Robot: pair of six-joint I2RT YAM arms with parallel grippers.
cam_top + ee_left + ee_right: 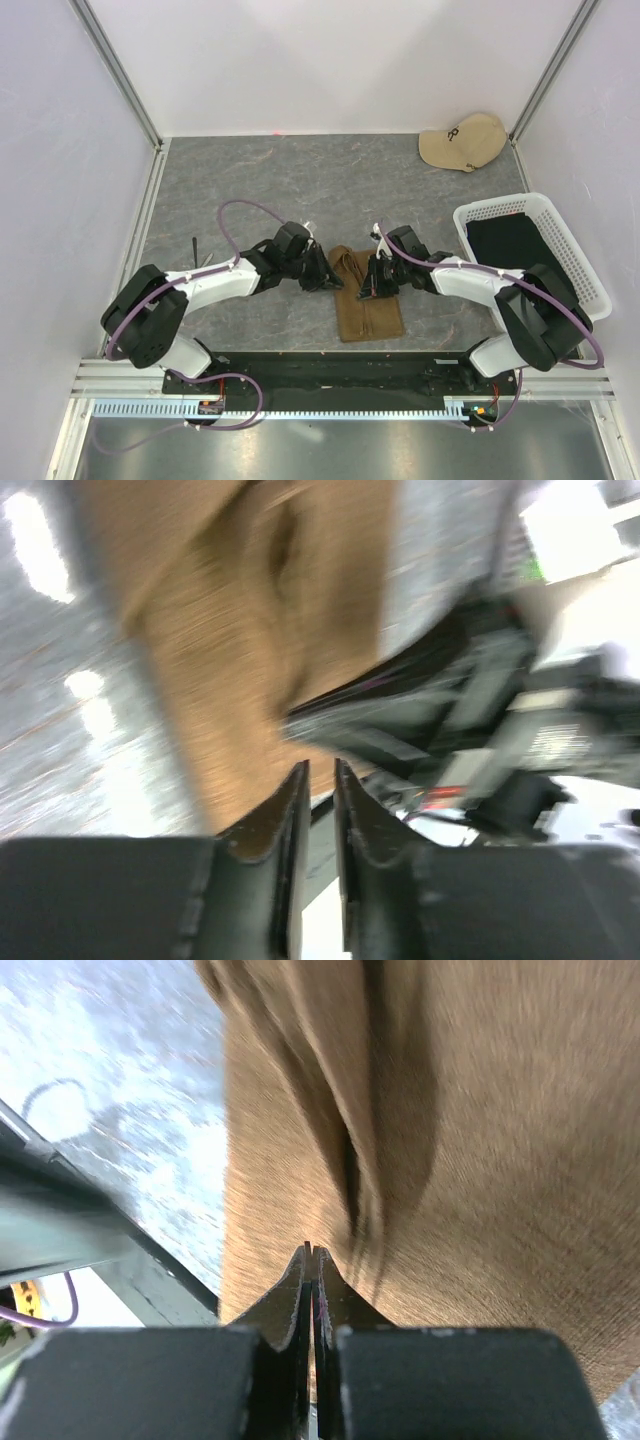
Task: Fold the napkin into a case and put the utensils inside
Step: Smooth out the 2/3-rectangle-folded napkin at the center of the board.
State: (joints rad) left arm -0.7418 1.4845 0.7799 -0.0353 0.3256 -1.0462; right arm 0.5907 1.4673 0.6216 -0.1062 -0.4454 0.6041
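The olive-brown napkin (368,300) lies as a narrow folded rectangle on the grey table between both arms, and its far end is rumpled into ridges. My left gripper (325,276) sits at its left edge, about midway along. In the blurred left wrist view its jaws (320,770) are almost together with nothing between them, and the napkin (250,630) lies beyond them. My right gripper (377,283) is over the napkin's middle. It is shut (310,1250) just over the cloth (480,1160), beside a raised fold. The silver fork is out of view.
A slim dark stick-like item (195,248) lies on the table just beyond the left arm. A white mesh basket (575,245) holding black fabric (510,245) stands at the right. A beige cap (462,140) lies at the back right. Walls enclose the table.
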